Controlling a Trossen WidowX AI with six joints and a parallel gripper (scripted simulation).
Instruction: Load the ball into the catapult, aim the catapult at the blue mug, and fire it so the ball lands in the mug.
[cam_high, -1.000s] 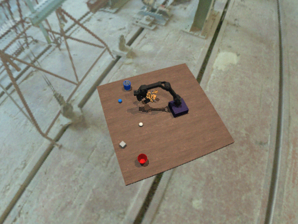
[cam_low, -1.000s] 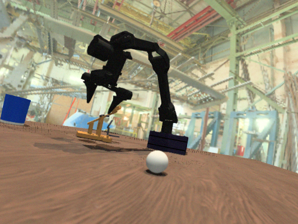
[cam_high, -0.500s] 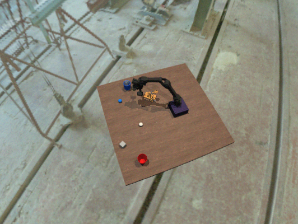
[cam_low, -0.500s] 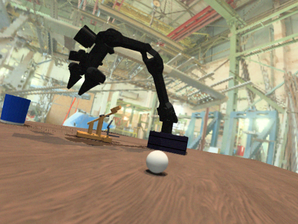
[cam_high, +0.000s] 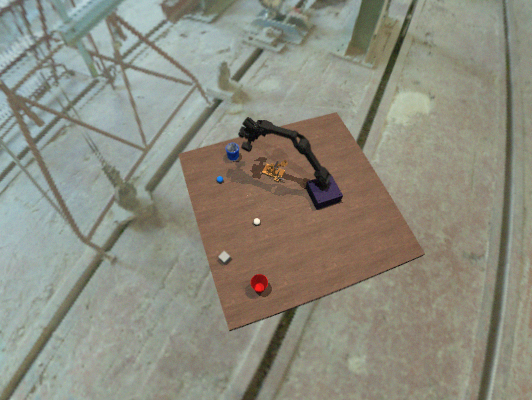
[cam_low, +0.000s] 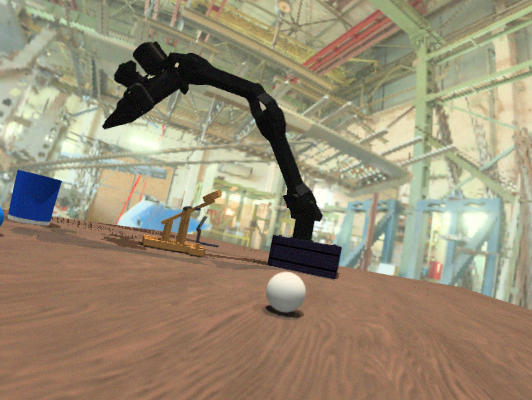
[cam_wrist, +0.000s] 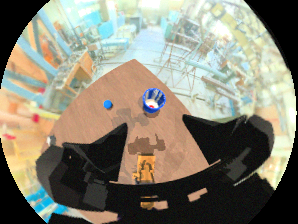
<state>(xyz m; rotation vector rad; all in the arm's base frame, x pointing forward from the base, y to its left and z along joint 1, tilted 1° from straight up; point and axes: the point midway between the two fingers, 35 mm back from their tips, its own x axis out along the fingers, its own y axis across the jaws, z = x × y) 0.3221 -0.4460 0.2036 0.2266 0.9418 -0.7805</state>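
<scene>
The orange catapult (cam_high: 276, 171) (cam_low: 185, 226) (cam_wrist: 146, 165) stands on the table with the cup end of its throwing arm raised. No ball shows in that cup. The blue mug (cam_high: 233, 154) (cam_low: 34, 196) (cam_wrist: 153, 110) stands upright near the table edge. A small red spot (cam_wrist: 151, 106) shows against the pale inside of the mug; I cannot tell surely whether it is a ball. My gripper (cam_high: 244, 140) (cam_low: 106, 125) (cam_wrist: 154, 121) is wide open and empty, high above the table on the mug's side of the catapult, touching neither.
A blue ball (cam_high: 220, 179) (cam_low: 1, 217) (cam_wrist: 108, 104) lies near the mug. A white ball (cam_high: 256, 221) (cam_low: 285, 292) lies farther along the table (cam_high: 325, 240). A pale cube (cam_high: 224, 257) and a red mug (cam_high: 259, 283) are near the far corner from the blue mug.
</scene>
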